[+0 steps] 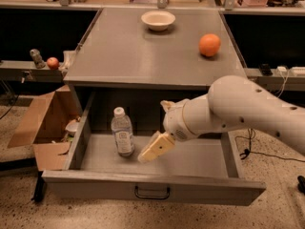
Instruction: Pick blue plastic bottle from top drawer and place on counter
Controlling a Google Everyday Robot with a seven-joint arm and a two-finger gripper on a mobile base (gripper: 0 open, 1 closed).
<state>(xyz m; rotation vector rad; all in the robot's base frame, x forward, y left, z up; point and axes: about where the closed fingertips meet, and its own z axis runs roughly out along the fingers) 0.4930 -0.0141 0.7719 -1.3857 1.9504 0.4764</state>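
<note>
The blue plastic bottle (122, 131) stands upright in the left part of the open top drawer (152, 187), its white cap up and a pale label round its middle. My gripper (153, 150), with cream-coloured fingers, hangs inside the drawer just right of the bottle and a little lower than its cap, not touching it. The white arm reaches in from the right. The grey counter (128, 51) lies above the drawer.
A white bowl (158, 19) and an orange (209, 45) sit on the counter. An open cardboard box (43, 123) stands on the floor left of the drawer. A small red fruit (52, 62) lies on a shelf at the left.
</note>
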